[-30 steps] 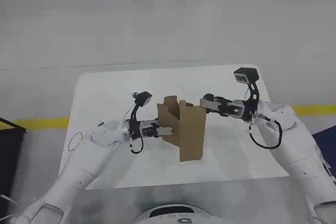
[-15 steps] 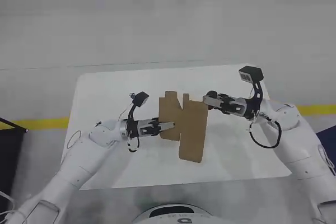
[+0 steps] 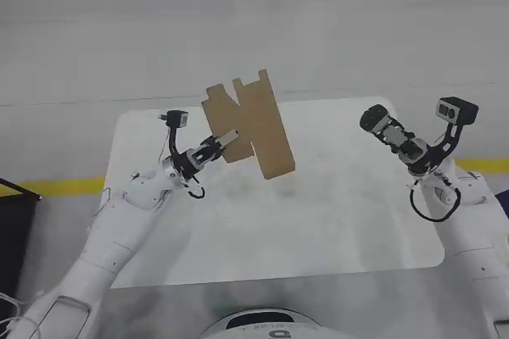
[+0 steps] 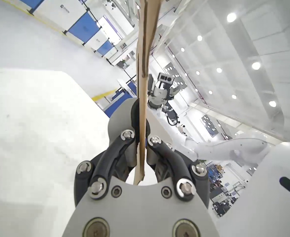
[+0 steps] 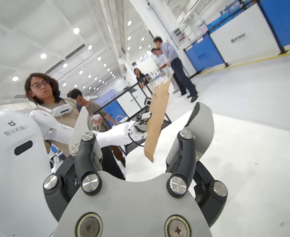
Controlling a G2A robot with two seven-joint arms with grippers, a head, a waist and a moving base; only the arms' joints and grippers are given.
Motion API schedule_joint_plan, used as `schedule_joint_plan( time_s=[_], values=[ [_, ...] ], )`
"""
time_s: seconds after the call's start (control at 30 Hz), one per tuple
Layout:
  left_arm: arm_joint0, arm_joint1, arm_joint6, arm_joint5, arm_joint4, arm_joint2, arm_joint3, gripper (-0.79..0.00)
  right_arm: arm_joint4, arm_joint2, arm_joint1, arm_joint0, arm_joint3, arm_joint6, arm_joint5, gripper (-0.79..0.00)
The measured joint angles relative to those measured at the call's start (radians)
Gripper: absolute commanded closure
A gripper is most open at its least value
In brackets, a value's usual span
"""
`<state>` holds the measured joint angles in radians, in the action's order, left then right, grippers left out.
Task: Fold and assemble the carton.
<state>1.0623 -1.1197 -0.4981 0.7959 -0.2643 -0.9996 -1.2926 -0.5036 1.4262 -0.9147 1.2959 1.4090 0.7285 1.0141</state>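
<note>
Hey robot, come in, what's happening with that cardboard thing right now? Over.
Left hand shut on flattened carton, held up off the table. Right hand open, empty, apart from it. Nothing in the way. Over.

White table [image 3: 339,229], top mottled, faintly scuffed. Yellow floor stripe [image 3: 68,186] emerges either side of it, on grey floor. Black frame [image 3: 13,186] at far left edge. Blue-and-white barrier panels [image 5: 278,3] line hall. Round ceiling lights [image 4: 231,17] overhead.

Left gripper [image 3: 223,138] clenched; right gripper [image 3: 375,119] spread
</note>
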Motion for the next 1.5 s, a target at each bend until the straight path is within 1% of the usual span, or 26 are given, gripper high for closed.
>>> schedule_joint_plan(
  time_s=[0.07, 0.17, 0.5, 0.57, 0.6, 0.7, 0.73, 0.8, 0.83, 0.9, 0.93, 1.0, 1.03, 1.07, 1.1, 1.17, 1.23, 1.43, 1.5],
  values=[
    [-0.029, -0.011, 0.036, -0.031, 0.005, 0.013, 0.005, 0.000, 0.031, 0.024, -0.003, 0.028, -0.002, -0.043, -0.001, -0.785],
    [-0.035, -0.014, 0.046, -0.041, 0.005, 0.018, 0.009, 0.000, 0.071, 0.042, -0.008, 0.054, -0.001, -0.097, -0.002, -0.785],
    [-0.029, -0.015, 0.049, -0.045, 0.000, 0.017, 0.005, 0.000, 0.071, 0.042, -0.008, 0.054, -0.002, -0.096, -0.002, -0.785],
    [0.003, -0.024, 0.092, -0.100, -0.067, 0.015, -0.016, 0.000, 0.071, 0.042, -0.008, 0.054, -0.002, -0.096, -0.002, -0.785],
    [0.014, -0.028, 0.102, -0.132, -0.128, 0.012, -0.027, 0.000, 0.071, 0.042, -0.008, 0.054, -0.002, -0.096, -0.002, -0.785],
    [0.033, -0.038, 0.041, -0.242, -0.452, -0.004, -0.053, 0.000, 0.071, 0.042, -0.008, 0.054, -0.002, -0.096, -0.002, -0.785],
    [0.041, -0.042, -0.005, -0.298, -0.601, -0.012, -0.063, 0.000, 0.071, 0.042, -0.008, 0.054, -0.002, -0.096, -0.002, -0.785],
    [0.052, -0.047, -0.070, -0.403, -0.813, -0.028, -0.070, 0.000, 0.071, 0.042, -0.008, 0.054, -0.002, -0.096, -0.002, -0.785],
    [0.060, -0.049, -0.106, -0.480, -0.935, -0.039, -0.072, 0.000, 0.071, 0.042, -0.008, 0.054, -0.002, -0.096, -0.002, -0.785],
    [0.074, -0.053, -0.137, -0.593, -1.097, -0.049, -0.071, 0.000, 0.071, 0.042, -0.008, 0.054, -0.002, -0.096, -0.002, -0.785],
    [0.081, -0.055, -0.142, -0.685, -1.192, -0.052, -0.072, 0.000, 0.071, 0.042, -0.008, 0.054, -0.002, -0.096, -0.002, -0.785],
    [0.085, -0.054, -0.139, -0.824, -1.294, -0.055, -0.073, 0.000, 0.071, 0.042, -0.008, 0.054, -0.002, -0.096, -0.002, -0.785],
    [0.083, -0.051, -0.135, -0.897, -1.326, -0.060, -0.075, 0.000, 0.071, 0.042, -0.008, 0.054, -0.002, -0.096, -0.002, -0.785],
    [0.080, -0.048, -0.125, -0.931, -1.329, -0.064, -0.076, 0.000, 0.071, 0.042, -0.008, 0.054, -0.002, -0.096, -0.002, -0.785],
    [0.078, -0.045, -0.112, -0.945, -1.312, -0.066, -0.081, 0.000, 0.071, 0.042, -0.008, 0.054, -0.002, -0.096, -0.002, -0.785],
    [0.075, -0.043, -0.101, -0.913, -1.213, -0.068, -0.086, 0.000, 0.071, 0.042, -0.008, 0.054, -0.002, -0.096, -0.002, -0.785],
    [0.076, -0.043, -0.102, -0.890, -1.149, -0.067, -0.086, 0.000, 0.071, 0.042, -0.008, 0.054, -0.002, -0.096, -0.002, -0.785],
    [0.083, -0.046, -0.105, -0.900, -1.157, -0.067, -0.092, 0.000, 0.071, 0.042, -0.008, 0.054, -0.002, -0.096, -0.002, -0.785],
    [0.111, -0.056, -0.114, -0.957, -1.216, -0.067, -0.113, 0.000, 0.071, 0.042, -0.008, 0.054, -0.002, -0.096, -0.002, -0.785]
  ],
)
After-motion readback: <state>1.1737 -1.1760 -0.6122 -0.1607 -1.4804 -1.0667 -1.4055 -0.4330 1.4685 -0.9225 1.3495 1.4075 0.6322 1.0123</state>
